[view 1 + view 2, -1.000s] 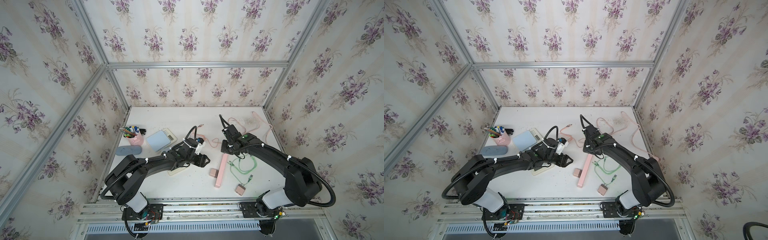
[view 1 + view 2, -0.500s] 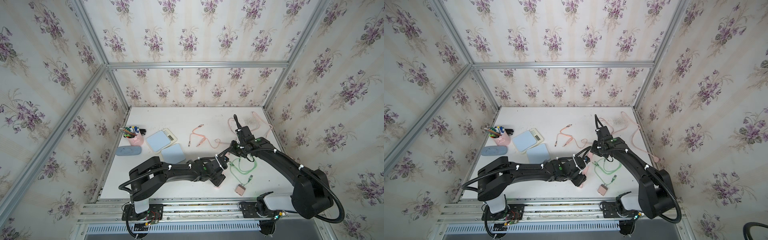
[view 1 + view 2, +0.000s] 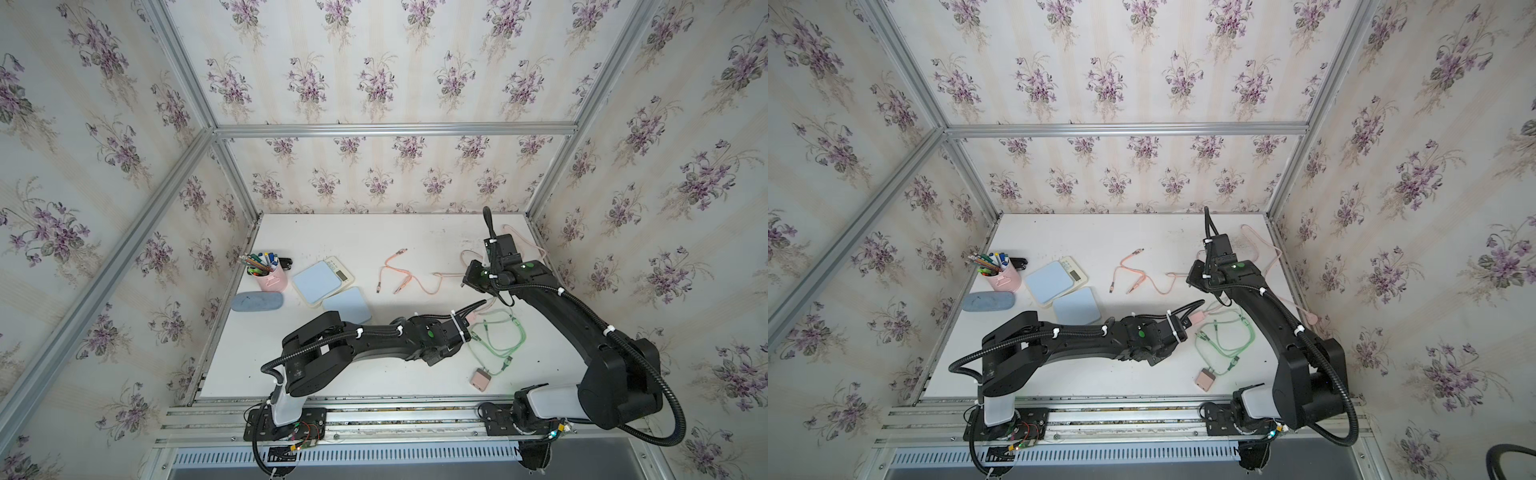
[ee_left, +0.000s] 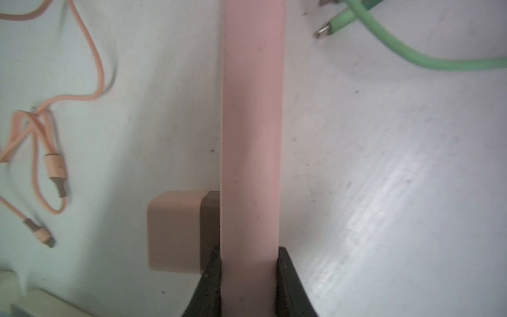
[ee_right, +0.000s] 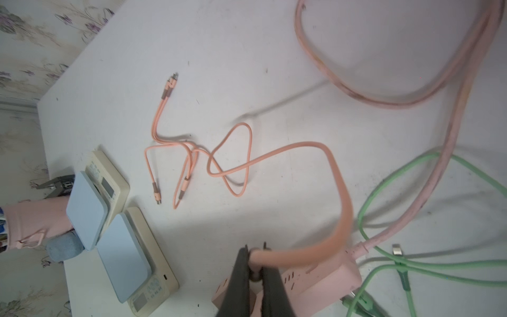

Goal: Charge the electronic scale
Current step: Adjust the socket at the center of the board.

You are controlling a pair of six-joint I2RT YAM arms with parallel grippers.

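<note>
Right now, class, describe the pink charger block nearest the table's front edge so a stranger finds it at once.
On the white table, find the looped green cable on the right side. Follow it toward the front edge: the pink charger block lies at its end. It is a small box, alone, closer to that edge than anything else lying there.

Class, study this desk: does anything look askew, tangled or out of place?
The far electronic scale and near electronic scale sit crooked, corners seeming to overlap. The orange charging cable crosses itself in loose loops.
</note>
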